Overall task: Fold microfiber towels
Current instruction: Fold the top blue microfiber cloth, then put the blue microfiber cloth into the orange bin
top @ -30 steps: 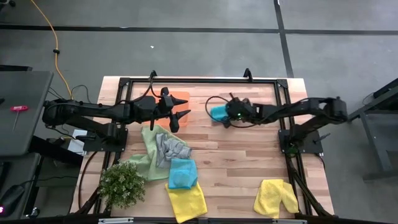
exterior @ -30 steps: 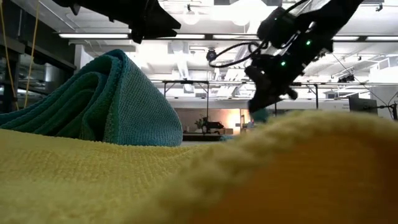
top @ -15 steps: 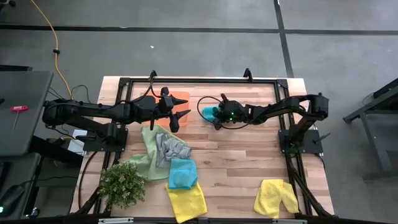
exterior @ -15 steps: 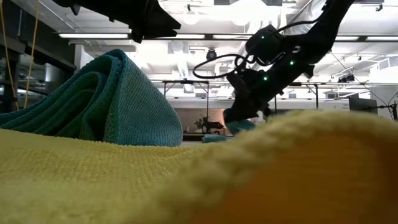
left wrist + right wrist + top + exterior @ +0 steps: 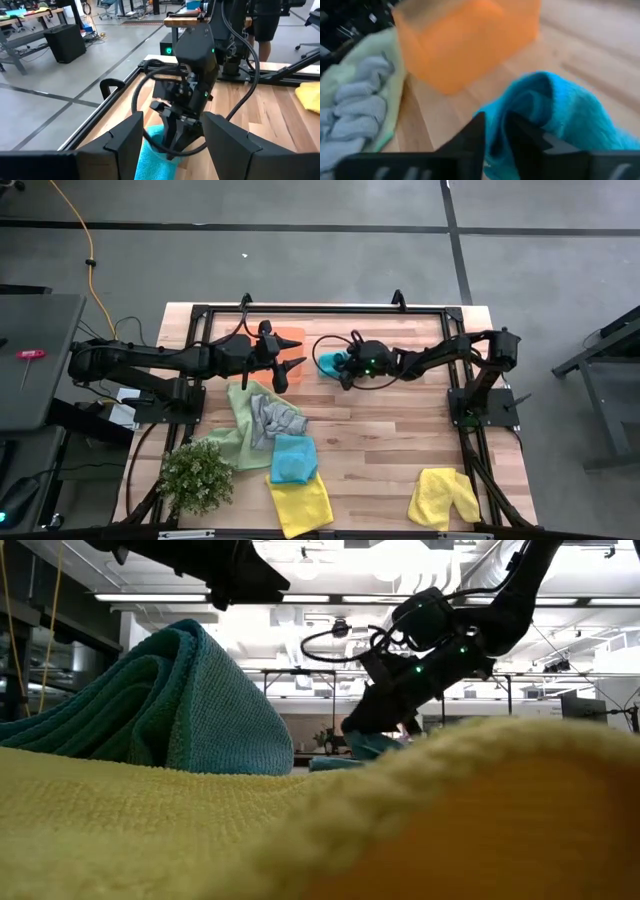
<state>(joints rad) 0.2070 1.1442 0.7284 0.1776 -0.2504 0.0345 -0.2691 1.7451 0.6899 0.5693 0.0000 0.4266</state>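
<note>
Light wood worktop [image 5: 380, 440] with a black frame, grey floor around it, bright workshop behind. Right hand [image 5: 340, 366] is stretched to mid-worktop, fingers opening to let go of a teal towel [image 5: 328, 363] just beside the orange tray [image 5: 289, 337], nothing visible in the tray. Left hand [image 5: 290, 367] hovers by the tray, fingers apart and empty. Green towel [image 5: 238, 425], grey towel [image 5: 272, 416], second teal towel [image 5: 293, 459] and yellow towel [image 5: 300, 500] sit piled near the plant [image 5: 197, 476]; another yellow towel [image 5: 443, 497] lies well apart.
</note>
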